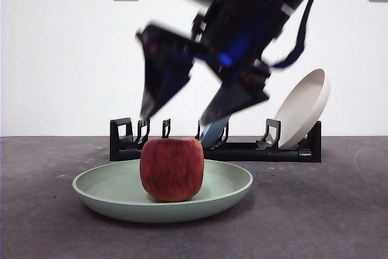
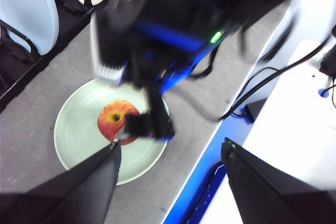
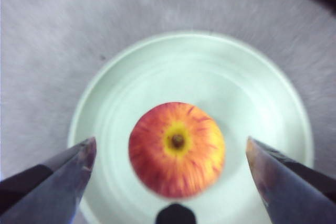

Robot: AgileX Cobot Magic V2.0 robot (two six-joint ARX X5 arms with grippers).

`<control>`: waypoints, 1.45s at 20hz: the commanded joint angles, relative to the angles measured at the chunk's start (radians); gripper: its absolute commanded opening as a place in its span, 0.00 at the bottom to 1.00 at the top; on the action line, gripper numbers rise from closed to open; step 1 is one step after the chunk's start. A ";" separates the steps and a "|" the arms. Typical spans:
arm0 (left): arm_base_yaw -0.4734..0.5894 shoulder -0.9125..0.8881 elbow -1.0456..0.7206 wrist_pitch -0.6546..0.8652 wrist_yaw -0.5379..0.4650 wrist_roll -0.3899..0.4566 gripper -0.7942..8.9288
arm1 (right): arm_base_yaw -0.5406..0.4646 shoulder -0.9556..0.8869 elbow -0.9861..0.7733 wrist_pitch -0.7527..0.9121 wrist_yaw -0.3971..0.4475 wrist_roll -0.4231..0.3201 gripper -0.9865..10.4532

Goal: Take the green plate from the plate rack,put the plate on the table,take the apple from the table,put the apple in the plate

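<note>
The squat red apple with yellowish streaks (image 1: pixel 172 168) is sat upright in the middle of the round, shallow, pale sage-green plate (image 1: pixel 103 189), and the plate is laid flat on the dark grey speckled table (image 1: pixel 339 210), in front of the long low black plate rack (image 1: pixel 242 150).

The right gripper (image 1: pixel 182 116) is seen above the apple with its two black jaws spread wide and nothing held between them. In the right wrist view the apple (image 3: pixel 177 149) is framed between the jaw tips with clear gaps on both sides, stem dimple facing up, and the green plate (image 3: pixel 252 77) is spread all around it. That arm is heavily motion-blurred in the front view, so its details are hard to make out, and its upper part is cut off by the top edge.

The left gripper (image 2: pixel 170 156) is held up high and off to the side, jaws apart, empty. From its camera the plate (image 2: pixel 73 140) and apple (image 2: pixel 113 119) are partly covered by the blurred right arm.

On the rack, a beige plate (image 1: pixel 301 108) is leaned at the right end. A pale blue plate (image 1: pixel 212 131) is mostly hidden behind the gripper in the front view, but is shown better in the left wrist view (image 2: pixel 26 9), though cropped by the frame edge.
</note>
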 commanded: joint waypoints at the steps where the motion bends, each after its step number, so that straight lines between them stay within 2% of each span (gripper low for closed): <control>1: -0.001 0.001 0.000 -0.024 0.000 -0.007 0.41 | 0.002 -0.112 -0.005 -0.090 0.002 0.005 0.50; 4: -0.001 0.001 0.000 -0.047 0.001 -0.006 0.41 | 0.002 -0.291 -0.005 -0.290 -0.007 0.005 0.50; 7: -0.001 0.001 0.000 -0.077 0.013 -0.007 0.40 | 0.002 -0.475 -0.005 -0.523 -0.067 0.007 0.50; 10: -0.001 0.001 0.000 -0.095 0.106 -0.006 0.40 | 0.002 -0.610 -0.005 -0.695 -0.123 0.012 0.50; 13: -0.001 0.001 0.000 -0.112 0.188 -0.006 0.40 | 0.002 -0.698 -0.005 -0.802 -0.190 0.050 0.50; 16: -0.001 0.001 0.000 -0.119 0.190 -0.007 0.40 | 0.002 -0.736 -0.005 -0.843 -0.215 0.054 0.49; 17: -0.001 0.001 0.000 -0.121 0.190 -0.007 0.39 | 0.002 -0.742 -0.005 -0.847 -0.215 0.055 0.45; 18: -0.001 0.001 0.000 -0.124 0.190 -0.007 0.35 | 0.002 -0.749 -0.005 -0.850 -0.215 0.061 0.38; 21: -0.001 0.001 0.000 -0.135 0.188 -0.007 0.09 | 0.002 -0.758 -0.005 -0.850 -0.214 0.065 0.08; 22: -0.001 0.001 0.000 -0.137 0.188 -0.007 0.06 | 0.002 -0.760 -0.005 -0.850 -0.214 0.065 0.08; 29: -0.001 0.001 0.000 -0.135 0.180 -0.006 0.08 | 0.002 -0.760 -0.005 -0.851 -0.212 0.069 0.09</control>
